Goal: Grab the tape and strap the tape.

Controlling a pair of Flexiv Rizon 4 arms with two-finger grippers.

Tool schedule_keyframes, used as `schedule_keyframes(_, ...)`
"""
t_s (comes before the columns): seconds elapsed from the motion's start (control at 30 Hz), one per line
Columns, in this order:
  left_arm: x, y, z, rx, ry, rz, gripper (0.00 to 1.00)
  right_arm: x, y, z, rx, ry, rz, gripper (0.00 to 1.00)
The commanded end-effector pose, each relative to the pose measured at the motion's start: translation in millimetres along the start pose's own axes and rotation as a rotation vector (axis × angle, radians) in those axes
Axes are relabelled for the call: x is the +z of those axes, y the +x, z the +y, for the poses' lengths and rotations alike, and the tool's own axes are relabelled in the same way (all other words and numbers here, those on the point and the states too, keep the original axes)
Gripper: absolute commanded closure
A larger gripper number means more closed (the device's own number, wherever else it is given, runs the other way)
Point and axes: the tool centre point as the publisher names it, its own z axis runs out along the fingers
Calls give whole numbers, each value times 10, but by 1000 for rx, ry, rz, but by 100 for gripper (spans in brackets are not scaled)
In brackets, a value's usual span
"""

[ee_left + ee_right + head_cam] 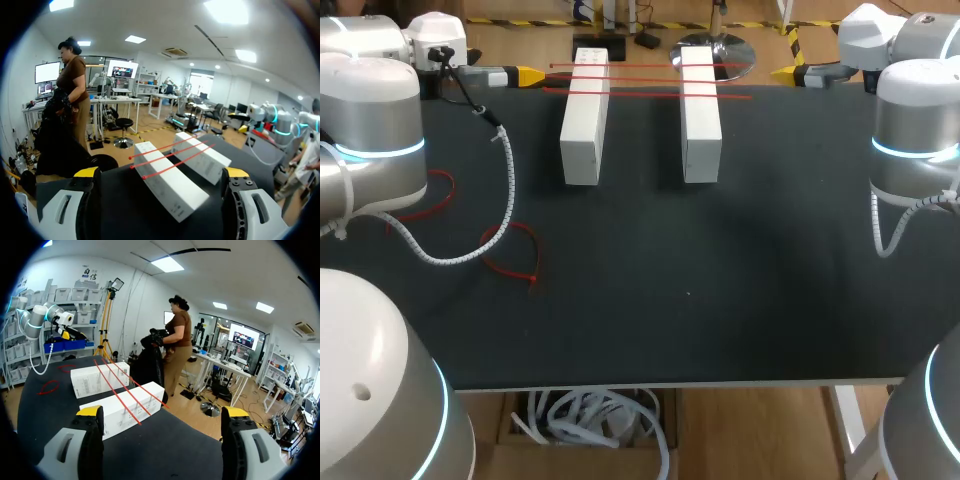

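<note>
Looking down from the head view, three red tape strips [645, 81] lie across the far ends of two white blocks [585, 115], their long axes running left to right over the desk [720, 290]. The left end effector [525, 76] and the right end effector [790, 73] sit just off their ends, and their spread is hard to read here. In the left wrist view the left end effector [160, 172] gapes wide and empty, and the strips [170, 154] slant away up and to the right. In the right wrist view the right end effector [162, 411] is equally wide and empty, the strips [128, 387] run ahead of it, and a thin red loop [49, 387] beyond is too small to identify.
</note>
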Motion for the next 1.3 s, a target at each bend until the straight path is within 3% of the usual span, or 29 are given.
schedule_keyframes(0.03,6,1,14,1,6,-2,0,-5,0,-1,0,0,0,0)
schedule_keyframes(0.8,18,-3,23,18,4,4,0,-5,0,-1,0,0,0,0)
schedule_keyframes(0.9,55,-13,69,90,-4,59,0,-5,0,-1,0,0,0,0)
schedule_keyframes(1.13,80,-44,198,184,29,299,0,-5,0,-1,0,0,0,0)
schedule_keyframes(1.3,142,-42,279,247,23,341,0,-5,0,-1,0,0,0,0)
